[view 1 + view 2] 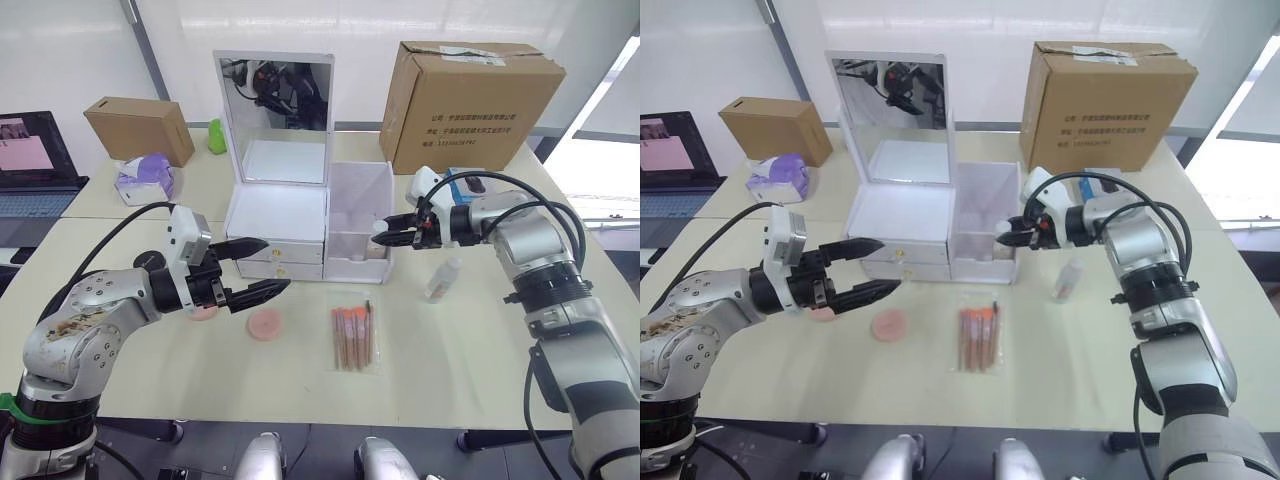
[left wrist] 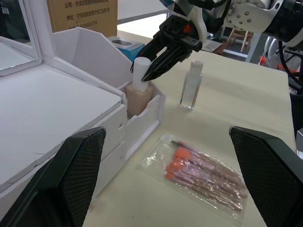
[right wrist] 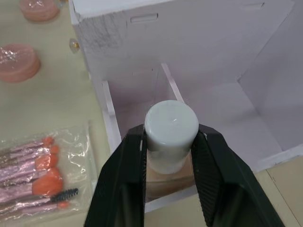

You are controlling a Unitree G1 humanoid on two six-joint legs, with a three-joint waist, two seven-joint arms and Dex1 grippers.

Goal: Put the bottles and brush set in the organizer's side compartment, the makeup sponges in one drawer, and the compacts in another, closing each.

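The right gripper (image 3: 169,142) is clamped on the white cap of a beige foundation bottle (image 2: 138,97), whose body stands upright in the front slot of the organizer's side compartment (image 1: 357,215), close against the slot's low front wall. The chief risk is at release: if the bottle is not yet resting on the compartment floor, opening the fingers could let it drop and tip against the thin partition, and withdrawing at an angle could drag the cap and topple it. The left gripper (image 1: 255,269) hangs spread wide and empty in front of the organizer's closed drawers (image 1: 281,260), just above a pink makeup sponge (image 1: 265,324) and near a second pink sponge (image 1: 203,312) under its wrist; a careless sweep could knock either one along the table (image 1: 450,350). A clear bottle (image 1: 443,279) stands upright on the table just beside the organizer, below the right forearm, so a low retreat of that arm could tip it over. The brush set (image 1: 355,337) lies in its clear sleeve in front of the side compartment, still to be stowed.
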